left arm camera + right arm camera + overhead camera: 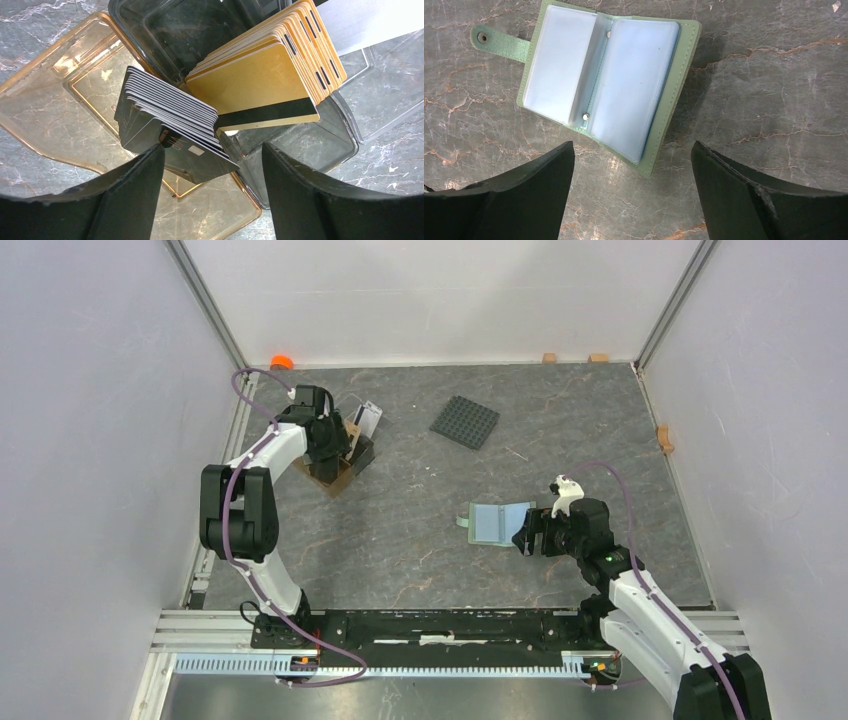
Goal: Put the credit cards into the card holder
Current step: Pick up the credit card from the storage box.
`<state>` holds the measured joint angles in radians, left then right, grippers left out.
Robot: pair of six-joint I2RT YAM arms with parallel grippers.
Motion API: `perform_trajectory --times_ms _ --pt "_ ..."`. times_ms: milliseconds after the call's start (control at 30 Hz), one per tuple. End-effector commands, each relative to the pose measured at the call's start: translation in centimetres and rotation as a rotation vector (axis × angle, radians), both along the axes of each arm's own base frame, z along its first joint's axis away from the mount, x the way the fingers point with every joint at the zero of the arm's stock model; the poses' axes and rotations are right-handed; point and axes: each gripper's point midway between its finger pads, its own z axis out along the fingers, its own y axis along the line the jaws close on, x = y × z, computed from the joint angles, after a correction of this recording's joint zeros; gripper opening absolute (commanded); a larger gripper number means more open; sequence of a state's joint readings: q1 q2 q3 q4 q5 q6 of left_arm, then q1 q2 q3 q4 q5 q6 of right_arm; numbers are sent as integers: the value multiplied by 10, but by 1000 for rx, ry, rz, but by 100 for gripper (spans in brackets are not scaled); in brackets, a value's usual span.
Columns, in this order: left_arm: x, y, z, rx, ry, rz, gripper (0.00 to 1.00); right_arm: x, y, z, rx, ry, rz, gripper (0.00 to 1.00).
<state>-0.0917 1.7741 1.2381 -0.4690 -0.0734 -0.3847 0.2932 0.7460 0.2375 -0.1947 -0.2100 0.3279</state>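
Observation:
The credit cards stand in stacks in separate trays at the back left: a black stack (170, 120), a tan-gold stack (265, 75) and a white-grey card (365, 20) behind. My left gripper (212, 155) is open just above them, its left fingertip (150, 160) touching the nearest black card; it shows in the top view (335, 445). The card holder (599, 80) lies open on the table, sage-green outside, light blue inside, also in the top view (495, 523). My right gripper (631, 155) is open and empty just near of it (530, 532).
The gold cards sit in a dark clear tray (320, 145), the black ones in a brown open tray (55, 100) (335, 480). A black studded square plate (465, 422) lies at the back centre. White walls enclose the table; small orange and tan blocks (282, 362) sit along the edges.

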Motion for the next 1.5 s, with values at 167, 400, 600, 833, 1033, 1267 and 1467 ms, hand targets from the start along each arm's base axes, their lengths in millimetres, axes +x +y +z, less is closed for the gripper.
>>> perform_trajectory --times_ms 167,400,600,833,1033,1267,1467 --pt "21 -7 27 3 -105 -58 62 6 4 9 31 -37 4 89" --pt "20 1 36 40 -115 -49 45 5 5 10 35 -36 2 89" --pt "16 10 47 86 -130 -31 34 5 4 10 37 -40 -3 89" --pt "7 20 52 133 -104 -6 25 4 4 10 37 -38 -3 89" --pt "-7 40 51 239 -30 24 11 4 5 12 48 -40 -4 89" --pt "-17 44 67 257 -36 27 2 6 0 19 30 -58 -26 90" --pt "-36 48 101 269 -107 12 2 14 -17 40 -38 -104 -95 93"
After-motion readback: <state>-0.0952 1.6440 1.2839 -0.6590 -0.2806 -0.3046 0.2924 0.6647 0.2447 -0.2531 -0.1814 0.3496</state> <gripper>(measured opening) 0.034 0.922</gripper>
